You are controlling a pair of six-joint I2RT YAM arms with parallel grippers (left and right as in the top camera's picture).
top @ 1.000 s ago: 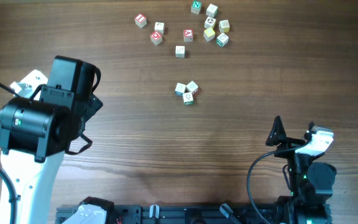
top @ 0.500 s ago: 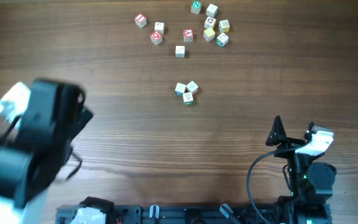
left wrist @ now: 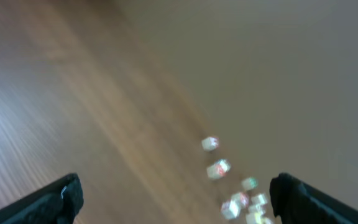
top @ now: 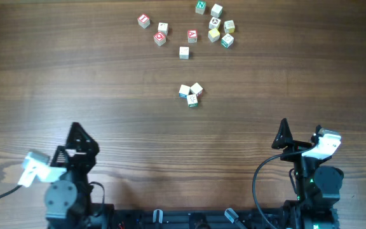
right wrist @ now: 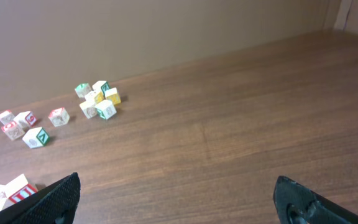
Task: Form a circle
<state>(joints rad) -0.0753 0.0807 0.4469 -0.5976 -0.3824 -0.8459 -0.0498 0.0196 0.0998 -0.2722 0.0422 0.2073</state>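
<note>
Both claws wide open, nothing held. Left gripper point(left wrist: 176, 196) is at 7 o'clock of the table point(top: 107, 95), right gripper point(right wrist: 176, 199) at 5 o'clock. The circle point(top: 190, 93) is no ring, just a tight clump of three letter cubes mid-table. Loose cubes point(top: 192, 35) are scattered at 12 o'clock from it. The top cube point(top: 200, 6) reads a green N. Other letters are too small to read.

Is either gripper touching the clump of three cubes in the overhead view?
No, the left gripper and right gripper sit low, well apart from the clump.
</note>
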